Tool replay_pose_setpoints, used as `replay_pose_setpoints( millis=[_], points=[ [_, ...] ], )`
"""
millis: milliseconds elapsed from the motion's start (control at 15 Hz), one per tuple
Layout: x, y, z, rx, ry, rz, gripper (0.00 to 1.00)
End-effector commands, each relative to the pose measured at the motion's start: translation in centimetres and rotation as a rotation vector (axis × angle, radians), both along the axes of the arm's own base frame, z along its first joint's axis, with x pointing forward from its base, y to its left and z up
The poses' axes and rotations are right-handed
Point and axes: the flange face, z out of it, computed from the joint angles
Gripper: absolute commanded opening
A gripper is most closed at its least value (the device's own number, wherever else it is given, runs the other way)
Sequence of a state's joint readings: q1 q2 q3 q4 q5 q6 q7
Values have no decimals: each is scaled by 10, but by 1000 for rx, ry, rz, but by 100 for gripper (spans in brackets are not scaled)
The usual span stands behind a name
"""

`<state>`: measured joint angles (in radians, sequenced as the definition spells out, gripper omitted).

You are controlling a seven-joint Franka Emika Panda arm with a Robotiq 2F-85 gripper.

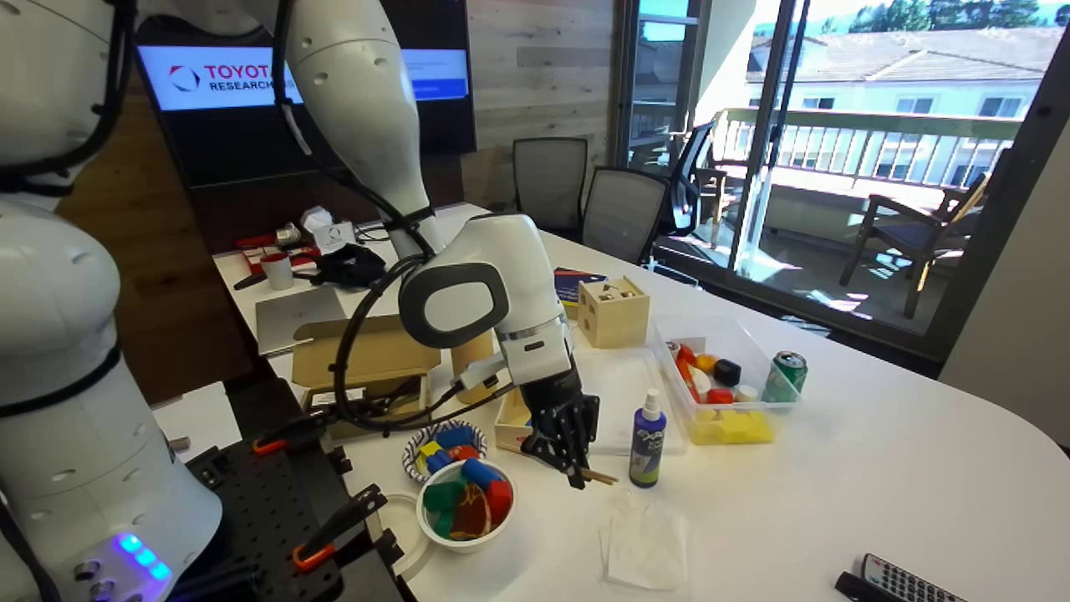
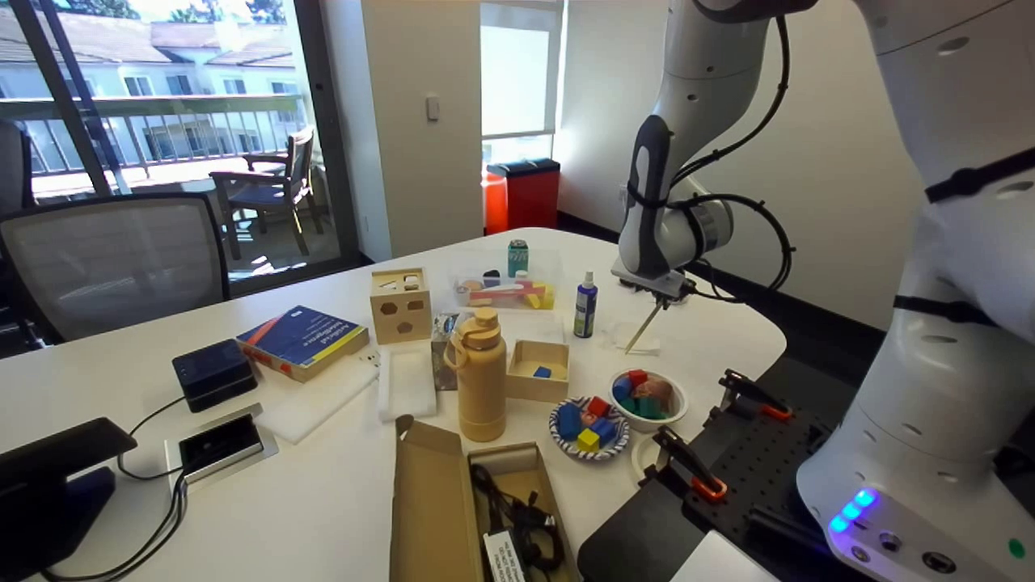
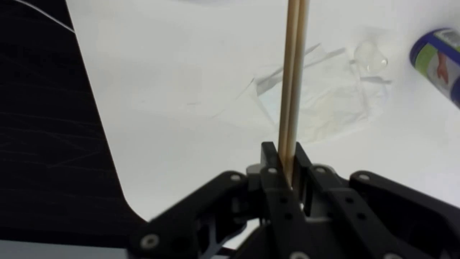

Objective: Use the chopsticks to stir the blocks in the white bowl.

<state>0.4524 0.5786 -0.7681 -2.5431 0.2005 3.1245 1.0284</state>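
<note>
The white bowl sits on the table near the arm's mount and also shows in an exterior view. It holds several blocks: green, red and blue, plus a brown-red piece. My gripper is shut on a pair of wooden chopsticks, side by side. In an exterior view the gripper is above the table, beside the bowl and apart from it. The chopsticks slant down, their tips outside the bowl. I cannot tell whether the tips touch anything. The bowl is out of the wrist view.
A patterned bowl with blocks stands right beside the white bowl. A blue spray bottle and a clear plastic bag are near the gripper. A small wooden box, tan bottle and clear bin stand farther off.
</note>
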Motion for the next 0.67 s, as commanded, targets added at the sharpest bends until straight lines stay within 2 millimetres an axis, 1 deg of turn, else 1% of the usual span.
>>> replay_pose_setpoints(
  millis=[0, 333, 600],
  points=[
    [-24, 4, 4, -60, -31, -44, 3],
    [-46, 24, -20, -57, 47, -61, 3],
    [-62, 23, -27, -91, 83, -92, 3]
  ],
)
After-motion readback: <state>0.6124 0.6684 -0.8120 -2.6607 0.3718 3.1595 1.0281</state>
